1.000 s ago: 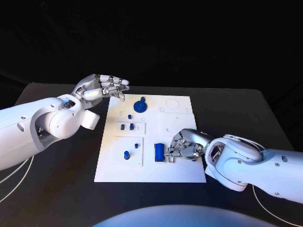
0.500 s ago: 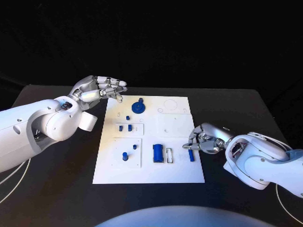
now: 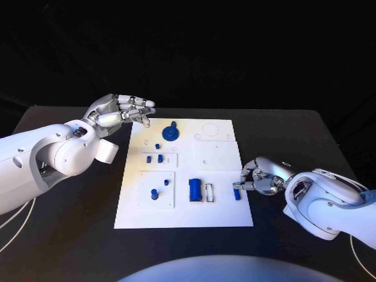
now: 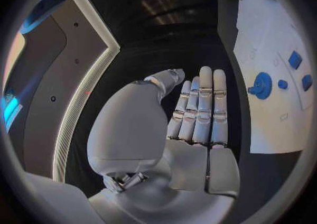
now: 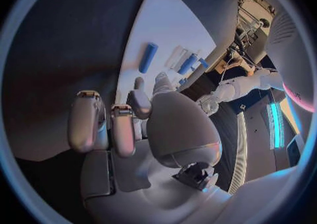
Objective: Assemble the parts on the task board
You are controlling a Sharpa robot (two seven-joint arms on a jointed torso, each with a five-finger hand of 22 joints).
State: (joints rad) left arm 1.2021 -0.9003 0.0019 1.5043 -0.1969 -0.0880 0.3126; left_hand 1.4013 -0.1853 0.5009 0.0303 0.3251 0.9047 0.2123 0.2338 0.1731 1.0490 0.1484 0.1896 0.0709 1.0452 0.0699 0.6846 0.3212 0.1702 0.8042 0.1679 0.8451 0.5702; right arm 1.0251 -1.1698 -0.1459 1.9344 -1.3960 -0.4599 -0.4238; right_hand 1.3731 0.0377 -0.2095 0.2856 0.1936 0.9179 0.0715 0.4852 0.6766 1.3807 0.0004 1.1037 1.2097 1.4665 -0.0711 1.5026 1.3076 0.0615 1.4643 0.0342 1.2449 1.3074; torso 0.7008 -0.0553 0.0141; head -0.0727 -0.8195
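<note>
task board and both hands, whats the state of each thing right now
task board: flat on the table
slim blue bar: lying on the board by the right hand's fingers, contact unclear
wide blue block: lying flat
round blue part: on the board
left hand: raised, empty
right hand: fingers curled

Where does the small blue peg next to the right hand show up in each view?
Head view: the blue peg lies on the task board by its right edge, beside the right hand.
Left wrist view: too small to tell.
Right wrist view: it lies beyond the fingers.
Shared landmark: the white task board.
</note>
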